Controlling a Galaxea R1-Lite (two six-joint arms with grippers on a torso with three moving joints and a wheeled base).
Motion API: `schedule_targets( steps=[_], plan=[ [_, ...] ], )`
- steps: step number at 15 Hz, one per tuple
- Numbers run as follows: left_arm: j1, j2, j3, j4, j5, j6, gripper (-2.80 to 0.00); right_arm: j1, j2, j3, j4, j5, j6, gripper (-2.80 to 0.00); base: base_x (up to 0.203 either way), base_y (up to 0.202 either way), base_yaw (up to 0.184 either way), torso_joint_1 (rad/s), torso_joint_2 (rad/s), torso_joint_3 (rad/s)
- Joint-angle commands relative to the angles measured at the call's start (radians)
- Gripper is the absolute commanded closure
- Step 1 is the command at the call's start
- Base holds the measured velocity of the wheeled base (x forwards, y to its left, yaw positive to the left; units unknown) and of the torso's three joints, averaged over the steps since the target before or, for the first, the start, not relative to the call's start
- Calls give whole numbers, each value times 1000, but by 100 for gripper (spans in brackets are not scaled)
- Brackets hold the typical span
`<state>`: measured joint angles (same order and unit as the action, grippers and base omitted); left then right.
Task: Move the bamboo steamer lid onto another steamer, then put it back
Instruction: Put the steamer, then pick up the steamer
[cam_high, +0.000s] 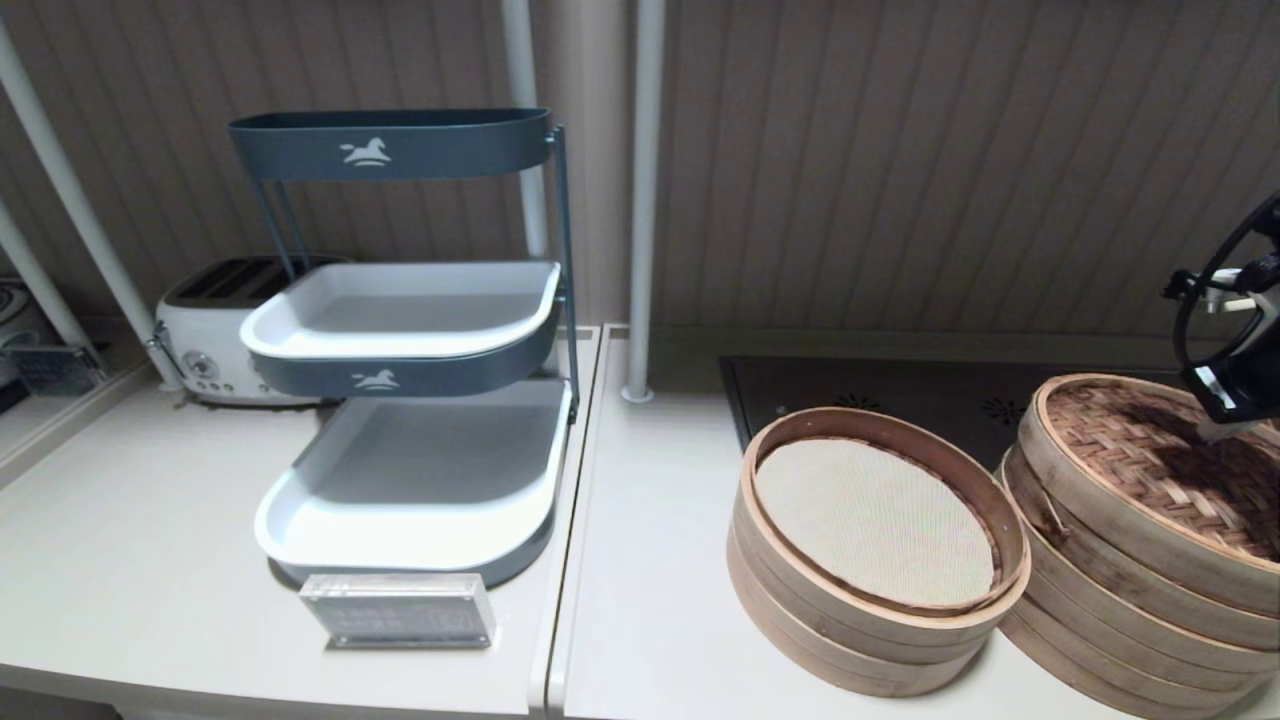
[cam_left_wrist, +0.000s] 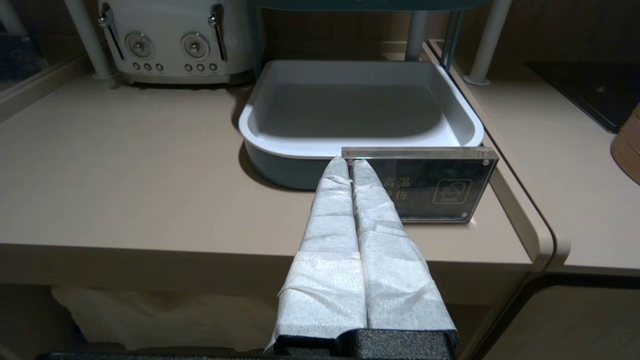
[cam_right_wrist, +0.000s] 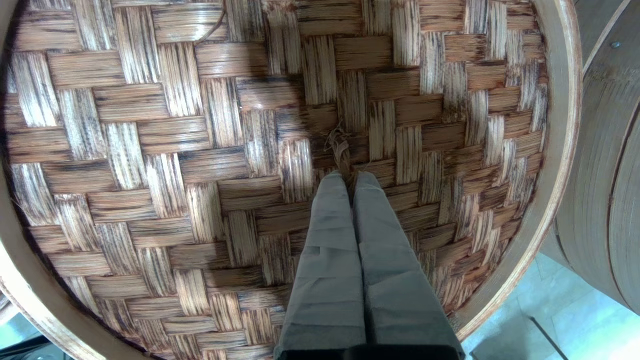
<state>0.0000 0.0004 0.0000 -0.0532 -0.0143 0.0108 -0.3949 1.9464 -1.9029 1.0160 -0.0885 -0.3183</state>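
Note:
The bamboo steamer lid has a reddish-brown woven top and a pale rim. It sits tilted on top of another steamer, the stack of pale rings at the right edge with a rim stitch. My right gripper comes down on the lid's centre. In the right wrist view the right gripper is shut on the small twisted loop of the lid. My left gripper is shut and holds nothing, hanging before the counter's front edge, out of the head view.
The steamer stack with a cream cloth liner stands uncovered left of the lidded stack. A dark cooktop lies behind both. A three-tier tray rack, a toaster and an acrylic sign occupy the left counter.

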Motion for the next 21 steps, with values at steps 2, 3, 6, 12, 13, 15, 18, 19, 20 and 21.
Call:
schedule_targets(
  steps=[2,3,6,12,13,15,18,19,20,21],
  plan=[
    [0,-3,28,0,0,0,0,2,-14,9,12,0,-10,-280,0,0,0,0,0,0],
    [0,-2,28,0,-1,0,0,1,-16,10,12,1,-10,-280,0,0,0,0,0,0],
    [0,-2,28,-1,0,-1,0,-4,-34,10,12,5,-8,-280,0,0,0,0,0,0],
    [0,-2,28,0,0,0,0,-6,-250,28,13,108,-4,-280,0,0,0,0,0,0],
    [0,-2,28,0,0,-2,0,-7,-304,48,12,130,-3,0,0,0,0,0,0,0],
    [0,-3,28,0,0,-2,0,-8,-411,95,11,190,10,0,0,0,0,0,0,0],
    [0,-3,28,0,0,0,0,-7,-634,206,8,280,40,0,0,0,0,0,0,0],
    [0,-3,28,0,0,-1,0,-6,-730,264,7,306,48,0,0,0,0,0,0,0],
    [0,-3,28,0,-1,-1,0,-3,-815,323,6,325,52,0,0,0,0,0,0,0],
    [0,-3,28,0,0,0,0,-1,-908,401,5,344,56,0,0,0,0,0,0,0]
  ],
)
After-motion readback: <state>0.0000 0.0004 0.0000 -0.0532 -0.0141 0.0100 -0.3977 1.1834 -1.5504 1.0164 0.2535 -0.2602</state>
